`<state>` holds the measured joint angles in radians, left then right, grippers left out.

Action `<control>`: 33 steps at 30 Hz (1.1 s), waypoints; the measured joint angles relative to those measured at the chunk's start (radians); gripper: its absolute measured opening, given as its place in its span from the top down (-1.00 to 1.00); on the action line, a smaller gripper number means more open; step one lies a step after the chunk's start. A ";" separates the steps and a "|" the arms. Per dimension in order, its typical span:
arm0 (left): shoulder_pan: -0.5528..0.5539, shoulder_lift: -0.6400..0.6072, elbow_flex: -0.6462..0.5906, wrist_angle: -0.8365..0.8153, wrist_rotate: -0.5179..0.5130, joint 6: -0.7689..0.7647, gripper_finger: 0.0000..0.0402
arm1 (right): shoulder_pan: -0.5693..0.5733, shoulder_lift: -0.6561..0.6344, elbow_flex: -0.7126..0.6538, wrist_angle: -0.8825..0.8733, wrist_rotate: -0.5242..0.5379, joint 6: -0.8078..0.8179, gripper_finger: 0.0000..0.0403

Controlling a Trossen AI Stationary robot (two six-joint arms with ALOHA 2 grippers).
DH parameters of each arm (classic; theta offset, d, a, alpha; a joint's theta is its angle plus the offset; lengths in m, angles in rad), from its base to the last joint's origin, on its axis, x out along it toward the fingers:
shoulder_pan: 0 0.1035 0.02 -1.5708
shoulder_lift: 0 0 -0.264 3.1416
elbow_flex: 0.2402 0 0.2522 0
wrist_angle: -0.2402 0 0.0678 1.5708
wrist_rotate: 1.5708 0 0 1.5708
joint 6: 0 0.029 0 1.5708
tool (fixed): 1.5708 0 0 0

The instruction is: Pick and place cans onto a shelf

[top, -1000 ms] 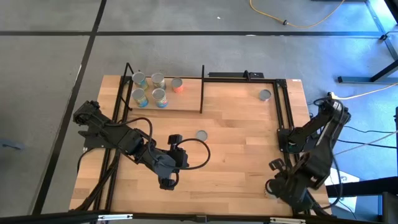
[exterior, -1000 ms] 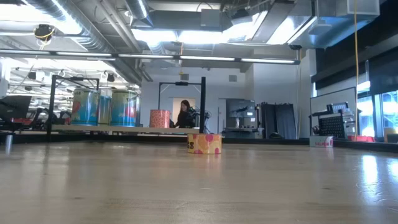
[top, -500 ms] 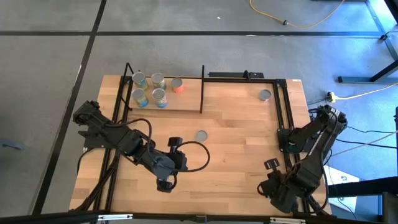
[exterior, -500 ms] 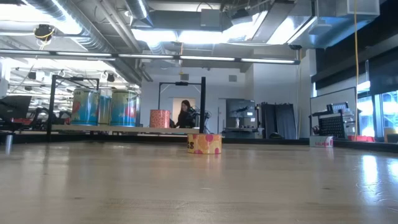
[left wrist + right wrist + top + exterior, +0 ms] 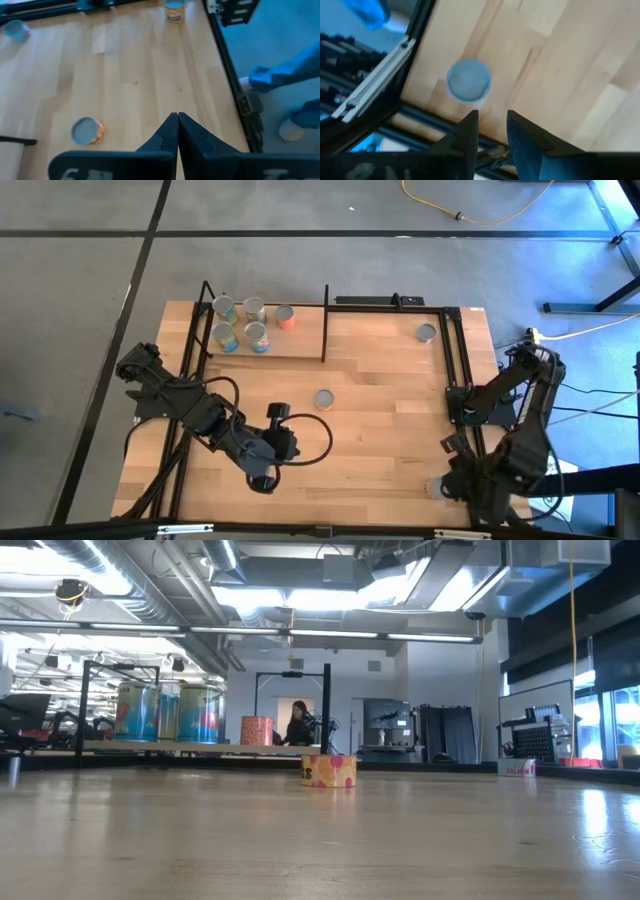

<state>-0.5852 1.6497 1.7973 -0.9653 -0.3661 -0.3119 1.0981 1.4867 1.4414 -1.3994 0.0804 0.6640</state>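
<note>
Toward the near-left of the wooden table [image 5: 380,430], found the left gripper [image 5: 262,478] high over bare planks, fingers [image 5: 170,131] clenched together on nothing. Noted open board all round it, with a tan-labelled can [image 5: 323,398] standing alone near the table's middle. At the near-right corner, found the right gripper [image 5: 490,125] released, a narrow gap between its dark fingers, nothing inside. Just beyond them stood a can with a round silver-grey top [image 5: 468,81], close to the black metal rail [image 5: 375,85] that edged the table, leaving little room on that side.

At the far left, saw the shelf [image 5: 300,345], a pale board framed by thin black rods, carrying five cans [image 5: 253,335]: four blue-labelled in a cluster, one orange-red beside them. Spotted one more can [image 5: 427,332] in the far-right corner, tight against the frame.

From table height, caught the smooth plank surface, the tan can's side [image 5: 328,770], the far-right can, the shelf cans' labels [image 5: 200,712] and a person [image 5: 298,725] far back in the room; no gripper showed there. Could make out the near-corner can clearly from both wrists.
</note>
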 joint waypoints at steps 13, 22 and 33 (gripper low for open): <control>0.004 0.000 0.000 0.000 -0.037 -0.072 1.00 | 0.046 -0.144 -0.215 0.152 0.041 0.069 0.49; 0.001 0.000 0.000 0.000 -0.035 -0.072 1.00 | 0.025 -0.187 -0.339 0.480 -0.023 0.094 0.49; 0.001 0.000 0.000 -0.024 -0.034 -0.071 1.00 | 0.014 -0.154 -0.460 0.519 -0.019 0.272 0.49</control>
<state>-0.5838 1.6497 1.7973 -0.9893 -0.4001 -0.3832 1.1121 1.3327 0.9812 -0.8807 0.0613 0.9356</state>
